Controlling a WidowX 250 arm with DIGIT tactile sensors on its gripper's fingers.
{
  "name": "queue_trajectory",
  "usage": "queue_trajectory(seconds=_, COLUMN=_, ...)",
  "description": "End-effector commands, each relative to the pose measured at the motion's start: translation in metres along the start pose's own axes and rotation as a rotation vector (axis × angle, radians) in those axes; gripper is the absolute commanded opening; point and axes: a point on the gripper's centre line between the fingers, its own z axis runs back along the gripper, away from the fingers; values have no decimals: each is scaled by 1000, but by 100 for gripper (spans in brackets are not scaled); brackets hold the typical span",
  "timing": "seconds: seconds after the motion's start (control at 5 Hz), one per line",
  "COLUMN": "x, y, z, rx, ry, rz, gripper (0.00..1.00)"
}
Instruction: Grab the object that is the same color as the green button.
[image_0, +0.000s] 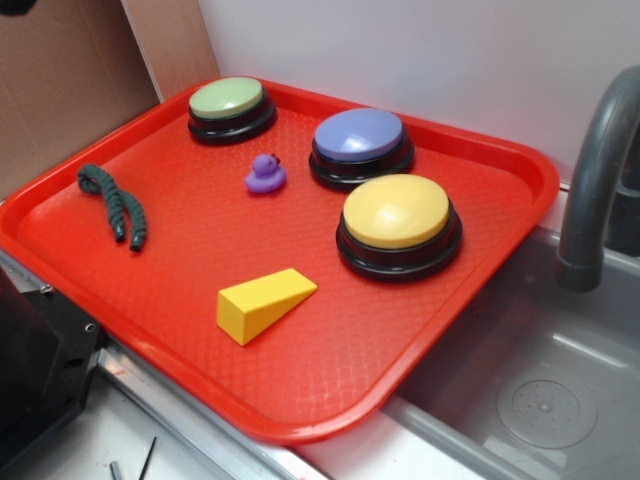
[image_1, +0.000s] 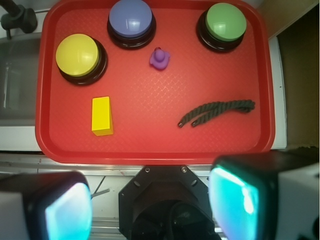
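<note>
My gripper (image_1: 150, 205) hangs high over the near edge of the red tray (image_1: 150, 145), its two fingers (image_1: 240, 200) spread wide at the bottom of the wrist view, holding nothing and touching nothing.

Going left to right across the wrist view: a grey faucet (image_1: 15, 20) shows at the far left, at about ten o'clock from the tray's middle, above a grey sink (image_1: 15, 75). On the tray, the yellow button (image_1: 77, 55) sits at about ten o'clock, with the yellow wedge block (image_1: 102, 116) just below it at about eight o'clock, clearly apart from it. The purple button (image_1: 131, 20) stands at about twelve o'clock against the far rim. The small purple duck (image_1: 160, 58) rests just below and to the right of it, near but not touching. The green rope toy (image_1: 217, 112) lies flat at about four o'clock, folded so that its two loose ends point toward the tray's middle and its bend points toward the right rim; it touches nothing else. The green button (image_1: 226, 22) sits at about two o'clock, in the far right corner, well apart from the rope toy.

In the exterior view the rope toy (image_0: 115, 205) lies near the tray's left rim, and brown cardboard (image_0: 60, 80) stands behind that corner.
</note>
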Motion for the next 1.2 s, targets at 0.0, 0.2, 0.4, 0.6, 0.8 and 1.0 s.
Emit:
queue_trajectory(seconds=0.0, x=0, y=0, z=0, rx=0, ry=0, rz=0, gripper=100)
queue_trajectory(seconds=0.2, x=15, y=51, z=-50, rx=65, ry=199, rz=244, gripper=100)
queue_trajectory(seconds=0.4, x=23, y=105, z=-77, rx=44, ry=202, rz=494, gripper=100)
queue_trajectory(seconds=0.6, x=44, y=135, z=-102, rx=35, ry=126, rz=743, gripper=100)
queue_trajectory(seconds=0.8, x=50, y=144, z=-122, rx=8, ry=-73, rz=987, gripper=100)
queue_trajectory(seconds=1.0, x=52, y=143, z=-146, rx=59, ry=-113, rz=1199, gripper=100)
